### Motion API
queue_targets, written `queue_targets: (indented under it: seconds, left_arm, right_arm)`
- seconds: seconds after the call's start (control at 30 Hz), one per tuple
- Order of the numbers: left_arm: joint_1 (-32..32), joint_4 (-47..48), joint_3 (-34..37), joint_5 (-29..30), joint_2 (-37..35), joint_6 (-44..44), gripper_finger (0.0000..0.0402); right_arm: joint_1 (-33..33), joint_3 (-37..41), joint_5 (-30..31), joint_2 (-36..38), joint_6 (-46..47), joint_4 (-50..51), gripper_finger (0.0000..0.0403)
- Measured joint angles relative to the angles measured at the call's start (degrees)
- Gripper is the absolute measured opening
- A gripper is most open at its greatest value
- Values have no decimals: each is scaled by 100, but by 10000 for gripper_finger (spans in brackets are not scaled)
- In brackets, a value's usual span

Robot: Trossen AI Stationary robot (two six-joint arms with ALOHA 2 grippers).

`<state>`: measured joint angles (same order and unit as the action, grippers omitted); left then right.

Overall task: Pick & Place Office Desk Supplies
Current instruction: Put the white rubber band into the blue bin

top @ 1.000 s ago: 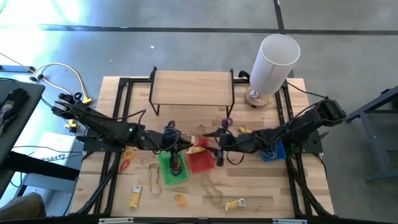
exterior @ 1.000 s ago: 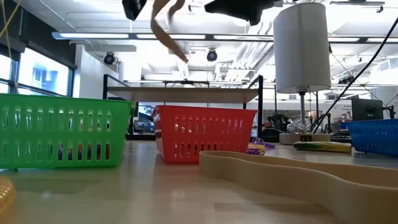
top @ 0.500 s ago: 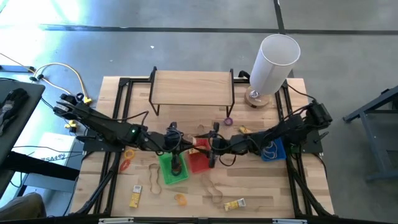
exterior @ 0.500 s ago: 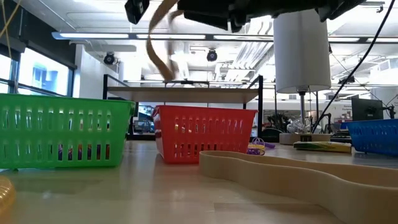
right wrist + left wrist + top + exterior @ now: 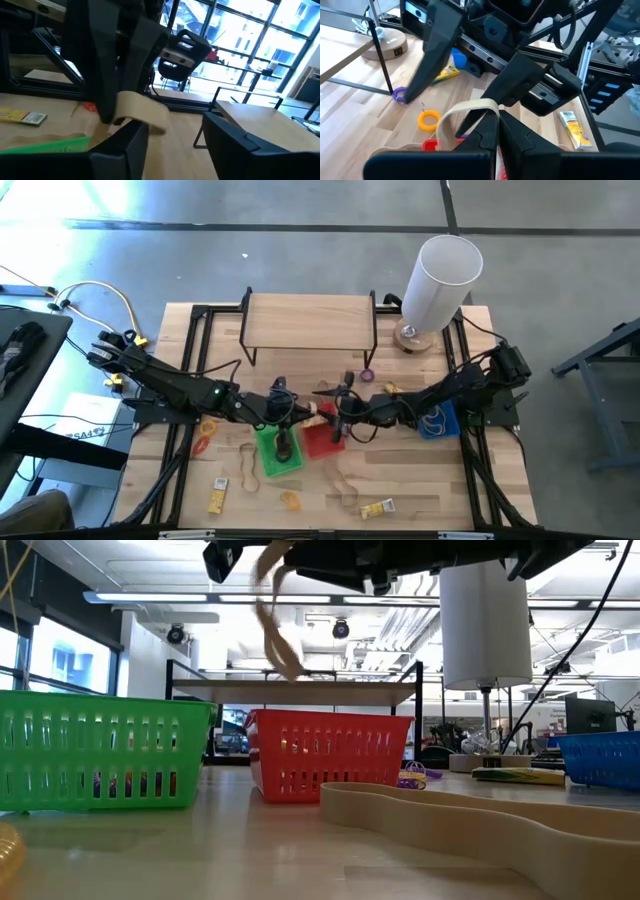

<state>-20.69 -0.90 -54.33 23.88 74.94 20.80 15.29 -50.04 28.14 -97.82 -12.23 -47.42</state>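
1. The bench [image 5: 420, 480] is seen to carry a white cylinder [image 5: 440, 280], a green basket [image 5: 268, 460], a red basket [image 5: 322, 444] and a blue basket [image 5: 444, 425].
2. The left gripper [image 5: 308, 409] is held above the red basket, closed tight on a tan rubber band [image 5: 462, 111], which hangs in a loop beneath it.
3. The right gripper [image 5: 340, 405] is placed just beside the left one, its fingers [image 5: 227, 145] parted around the band without clamping it.
4. More bands, rings and packets are scattered on the bench.
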Motion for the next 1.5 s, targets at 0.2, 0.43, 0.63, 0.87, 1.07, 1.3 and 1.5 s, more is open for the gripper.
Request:
queue_targets:
  seconds: [0.2, 0.43, 0.63, 0.87, 1.07, 1.3, 1.5]
  left_arm:
    - [0, 1, 0, 2, 0, 0, 1]
    - [0, 8, 0, 4, 0, 4, 1]
    - [-2, 8, 0, 6, 0, -27, 1]
    - [-2, -19, 0, 26, 53, -444, 31]
    - [-42, 0, 2, 18, 303, -447, 94]
    - [-42, -16, 2, 3, 365, -442, 158]
    - [-42, -18, 2, 31, 363, -431, 173]
  right_arm:
    - [-2, 0, -2, 0, -6, 7, 93]
    - [-2, 0, -317, 0, -13, 52, 6]
    - [-4, 0, -363, 0, -12, 132, 3]
    - [24, 0, -398, 0, -9, 299, 3]
    - [122, 0, -378, 0, -102, 412, 3]
    - [469, -2, 520, 93, -479, 731, 3]
    - [1020, -2, 1380, 662, -632, 1557, 3]
